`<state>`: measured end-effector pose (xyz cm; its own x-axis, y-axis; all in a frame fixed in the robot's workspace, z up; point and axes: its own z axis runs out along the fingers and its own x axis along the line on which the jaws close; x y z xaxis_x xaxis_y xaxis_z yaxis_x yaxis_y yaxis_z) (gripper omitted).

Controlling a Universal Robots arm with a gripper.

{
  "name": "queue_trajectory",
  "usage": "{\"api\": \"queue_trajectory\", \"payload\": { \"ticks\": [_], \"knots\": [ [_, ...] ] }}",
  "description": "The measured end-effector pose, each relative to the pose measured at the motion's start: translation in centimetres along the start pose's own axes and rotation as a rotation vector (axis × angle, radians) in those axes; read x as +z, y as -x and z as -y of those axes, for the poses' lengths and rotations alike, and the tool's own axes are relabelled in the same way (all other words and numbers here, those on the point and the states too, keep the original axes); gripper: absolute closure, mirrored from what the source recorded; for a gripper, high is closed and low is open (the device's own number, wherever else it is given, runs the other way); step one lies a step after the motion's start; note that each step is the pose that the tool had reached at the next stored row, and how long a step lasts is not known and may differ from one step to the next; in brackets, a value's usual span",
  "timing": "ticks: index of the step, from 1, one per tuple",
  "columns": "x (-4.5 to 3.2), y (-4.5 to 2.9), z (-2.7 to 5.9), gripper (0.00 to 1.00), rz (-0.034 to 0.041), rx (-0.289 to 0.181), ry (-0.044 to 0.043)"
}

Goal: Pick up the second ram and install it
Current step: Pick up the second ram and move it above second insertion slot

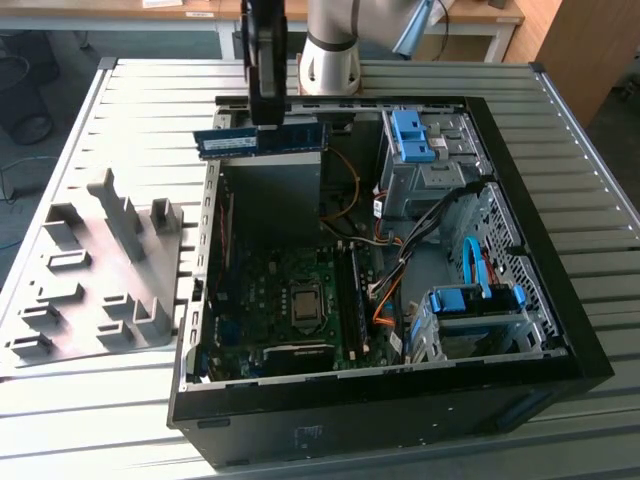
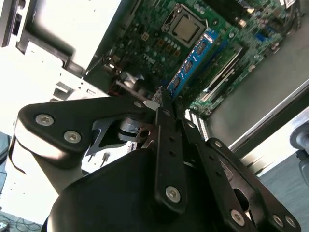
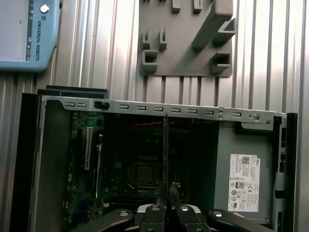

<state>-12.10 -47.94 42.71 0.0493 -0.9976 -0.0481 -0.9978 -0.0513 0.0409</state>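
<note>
My gripper (image 1: 265,122) comes down from above and is shut on the second ram (image 1: 230,143), a slim blue stick with a pale blue label. It grips the stick's top edge near mid-length. The stick hangs level above the open computer case's far corner on the exterior view's left, over the grey power supply (image 1: 270,190). In the first wrist view the ram (image 3: 165,145) shows edge-on as a thin dark line running out from my gripper (image 3: 166,189). In the second wrist view my gripper (image 2: 161,96) hovers high over the motherboard (image 2: 145,43).
Long sockets (image 1: 352,290) lie beside the processor (image 1: 303,303). Cables (image 1: 395,270) and blue drive cages (image 1: 412,135) fill the case's right side. The grey slotted tray (image 1: 90,270) lies left of the case.
</note>
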Motion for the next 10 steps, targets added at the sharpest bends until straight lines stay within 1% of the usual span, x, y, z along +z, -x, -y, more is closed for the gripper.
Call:
{"api": "queue_trajectory", "payload": {
  "ticks": [10],
  "knots": [
    [-0.05, -0.13, 2.51, 0.86, 0.0, 0.0, 0.0001]
  ]
}}
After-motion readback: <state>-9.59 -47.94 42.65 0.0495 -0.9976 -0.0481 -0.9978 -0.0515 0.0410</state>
